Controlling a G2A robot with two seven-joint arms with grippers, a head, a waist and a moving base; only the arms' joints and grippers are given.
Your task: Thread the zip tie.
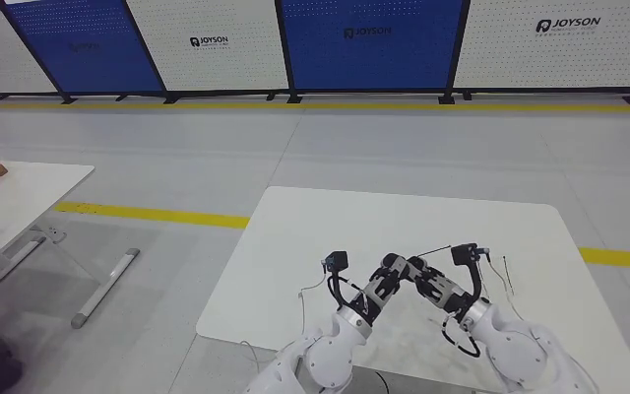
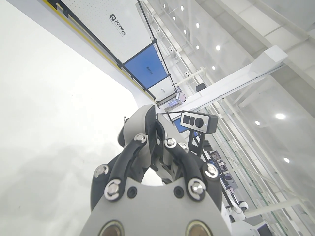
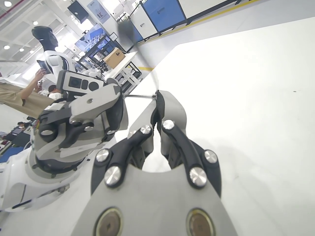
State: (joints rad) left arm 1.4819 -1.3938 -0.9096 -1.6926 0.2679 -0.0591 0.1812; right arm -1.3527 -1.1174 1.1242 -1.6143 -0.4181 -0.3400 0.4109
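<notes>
Little stands close to the work. A second white table (image 1: 30,187) sits well off to the left across bare floor, with a grey foot of its leg frame standing on the floor. A yellow floor line (image 1: 148,213) runs between that table and the main one. Blue and white perforated panels (image 1: 374,44) fence the far side of the room.

On the white table with rounded corners (image 1: 492,222), a tiny dark speck (image 3: 294,91) lies well away from the arms.

The left gripper (image 2: 156,115) and right gripper (image 3: 157,95) meet nearly tip to tip above the near half of the table, crowding each other. Both have their jaws pressed together. The thin black plastic zip tie (image 3: 140,96) bridges the small gap between them as a straight strip. One end is at the left gripper's tips and the other is pinched in the right gripper's pads. From the right gripper a further length of it rises away, blurred.

Beyond the grippers the white tabletop runs on to its far edge and out to both sides. The near edge is close under the arms.
</notes>
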